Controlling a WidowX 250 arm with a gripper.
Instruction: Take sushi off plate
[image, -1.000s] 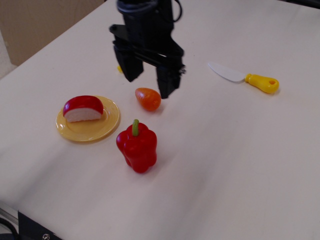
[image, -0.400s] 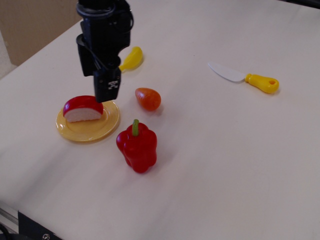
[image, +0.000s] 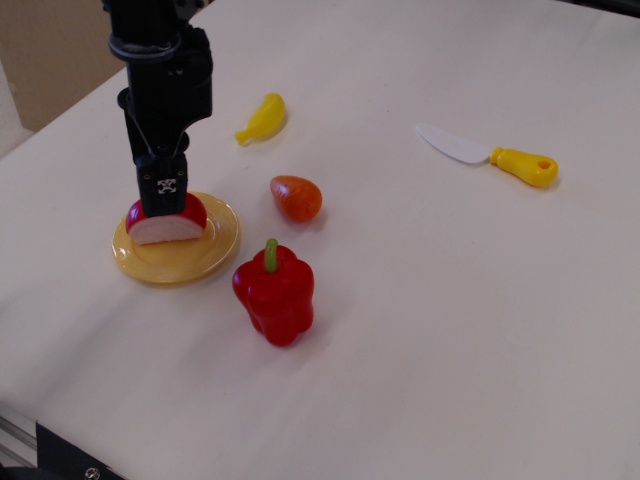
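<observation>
The arm came down from the top left of the view, its black body held close to vertical, wrist pointing straight down at the table (image: 480, 330). The gripper (image: 162, 200) sat directly over the sushi (image: 166, 221), its visible finger (image: 163, 188) overlapping the red domed top. From this angle only the near side of the gripper could be seen, so whether its jaws were spread, pressed together or pinching the sushi could not be told.

Nearest the camera, the red bell pepper (image: 275, 293) stood upright on the table, green stem up, just right of the plate's near edge.

Behind it to the left, the yellow plate (image: 200, 253) lay flat. The sushi rested on the plate's back-left part, white rice base down, red top partly covered by the gripper.

Further back, the orange-red tomato (image: 296, 197) lay beside the plate's right rim, apart from it.

Beyond that, the small yellow banana (image: 262, 117) lay near the arm's right side. The toy knife (image: 487, 154), white blade and yellow handle, lay well apart at the far right.
</observation>
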